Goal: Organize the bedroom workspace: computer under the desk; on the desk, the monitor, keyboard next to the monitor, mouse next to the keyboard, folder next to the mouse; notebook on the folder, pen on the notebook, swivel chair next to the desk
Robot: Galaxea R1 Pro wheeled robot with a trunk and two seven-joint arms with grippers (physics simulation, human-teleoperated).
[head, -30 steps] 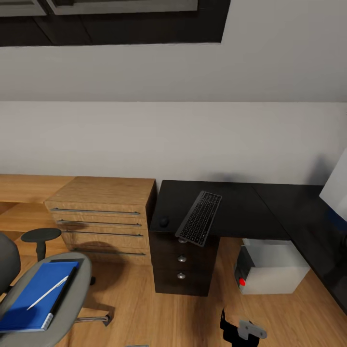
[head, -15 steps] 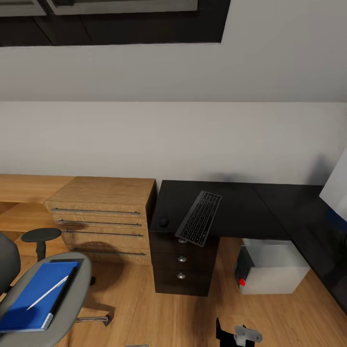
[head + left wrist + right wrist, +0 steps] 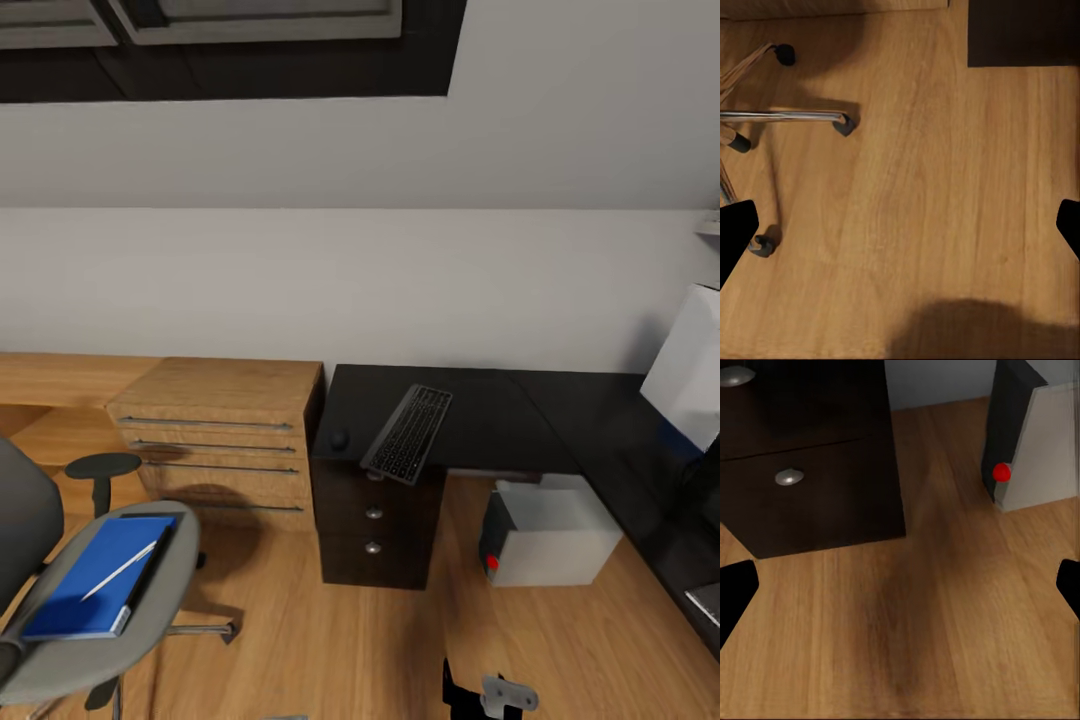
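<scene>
With both grippers spread wide and empty, the thin, stiff, light folder (image 3: 95,577) at eight o'clock wants an edge pinch.

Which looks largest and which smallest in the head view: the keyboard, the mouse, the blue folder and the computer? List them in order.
1. Computer
2. Blue folder, though it sits nearer the camera, so it may look bigger than it really is
3. Keyboard
4. Mouse, plainly the smallest
</scene>
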